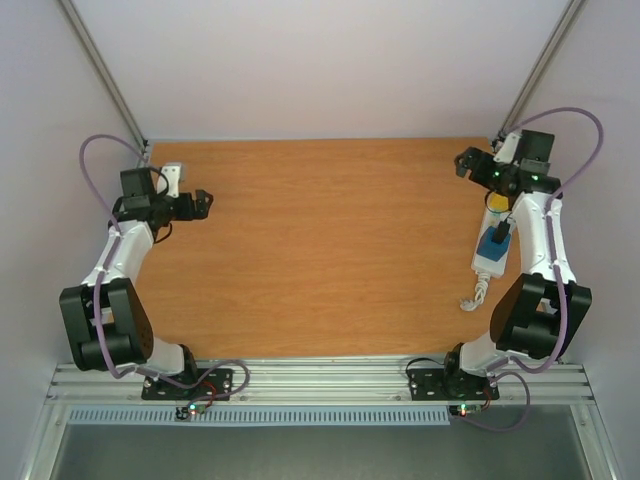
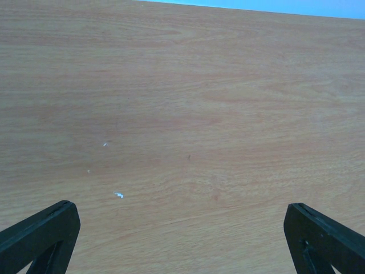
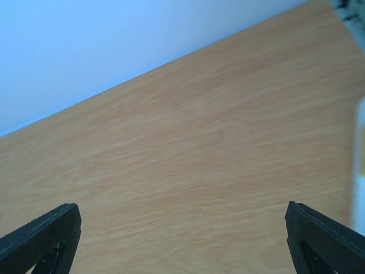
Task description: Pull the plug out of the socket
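Our left gripper (image 1: 203, 201) and right gripper (image 1: 466, 161) both gape empty. Unpinned, the power strip (image 1: 487, 263) may lift with the plug (image 1: 495, 241).

The socket (image 1: 487, 262) is a white strip lying flat along the right edge of the worktop (image 1: 320, 250), partly hidden; a yellow face shows. A blue plug (image 1: 495, 238) sits in it; the white cord (image 1: 470, 297) curls off its near end.

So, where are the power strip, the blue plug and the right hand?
power strip (image 1: 487, 263): top view, white near end of its body.
blue plug (image 1: 496, 240): top view, middle of its top.
right hand (image 1: 463, 163): top view, between its fingertips.
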`<action>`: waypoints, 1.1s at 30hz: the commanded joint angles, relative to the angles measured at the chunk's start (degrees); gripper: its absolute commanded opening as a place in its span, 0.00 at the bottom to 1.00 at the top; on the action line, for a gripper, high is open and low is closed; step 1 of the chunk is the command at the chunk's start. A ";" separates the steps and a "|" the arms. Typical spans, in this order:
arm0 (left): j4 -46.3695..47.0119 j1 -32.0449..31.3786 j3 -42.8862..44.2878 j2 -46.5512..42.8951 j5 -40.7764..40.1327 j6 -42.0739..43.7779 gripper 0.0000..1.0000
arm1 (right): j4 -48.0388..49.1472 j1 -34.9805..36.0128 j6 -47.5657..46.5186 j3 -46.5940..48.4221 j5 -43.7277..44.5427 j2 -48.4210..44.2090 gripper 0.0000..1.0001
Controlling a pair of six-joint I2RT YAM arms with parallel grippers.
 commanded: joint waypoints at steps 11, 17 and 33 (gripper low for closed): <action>-1.70 -4.21 7.81 3.90 -2.87 -0.17 1.00 | 3.70 -10.56 5.15 -6.41 19.50 -1.10 0.98; -3.31 -5.25 10.82 5.47 -3.61 -1.68 1.00 | 8.16 -11.32 6.80 -11.72 26.15 -0.45 0.98; -3.86 -6.14 11.49 5.17 -3.19 -2.62 1.00 | 13.42 -13.65 6.51 -7.00 26.10 12.65 0.99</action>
